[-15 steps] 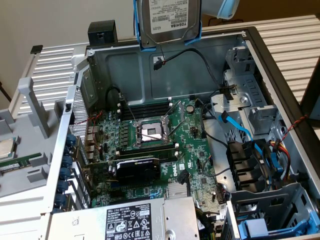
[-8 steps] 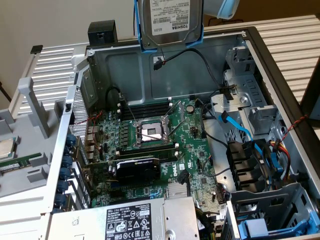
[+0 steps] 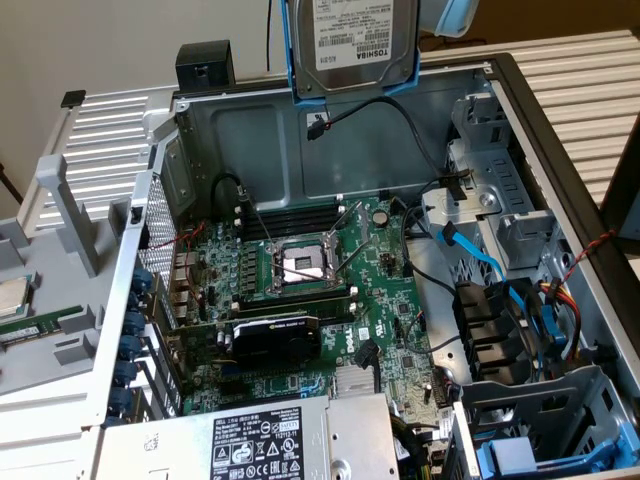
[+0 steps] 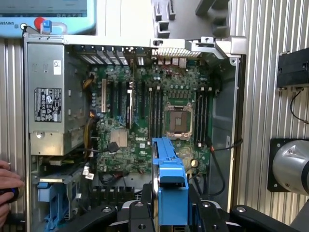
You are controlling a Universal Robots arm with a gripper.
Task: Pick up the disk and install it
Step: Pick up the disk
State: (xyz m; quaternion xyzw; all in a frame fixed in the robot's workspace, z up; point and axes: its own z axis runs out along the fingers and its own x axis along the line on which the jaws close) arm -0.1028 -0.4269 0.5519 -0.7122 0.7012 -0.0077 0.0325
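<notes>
**A:** Nearest the wrist camera we see the black two-fingered gripper [image 4: 170, 205]. Its jaws are closed from either side on the end of the flat, silver-grey metal disk [image 4: 169, 164] in its blue plastic rail frame, which we meet edge-on.

**B:** Do the pads bear on plastic or on metal?

**A:** We cannot tell. Far beyond the disk lies the open grey metal computer case [image 4: 231, 48], with its green motherboard [image 4: 145, 111] and empty square processor socket [image 4: 179, 118]. A person's hand [image 4: 7, 186] rests just outside the case wall.

**B:** And in the exterior view?

**A:** There the disk [image 3: 360, 40] hangs in the air above the far wall of the case [image 3: 250, 130]. Its white barcode label faces us, and it touches nothing beneath. Another blue-railed tray [image 3: 520, 455] sits in the near corner at the exterior view's right.

**B:** How do we expect it to handle?

**A:** We judge it stiff, dense for its size and easily hurt by a knock. The metal faces look smooth and slippery, and the rails may flex a little. We would take hold at the frame, squarely, and keep off the label.
</notes>
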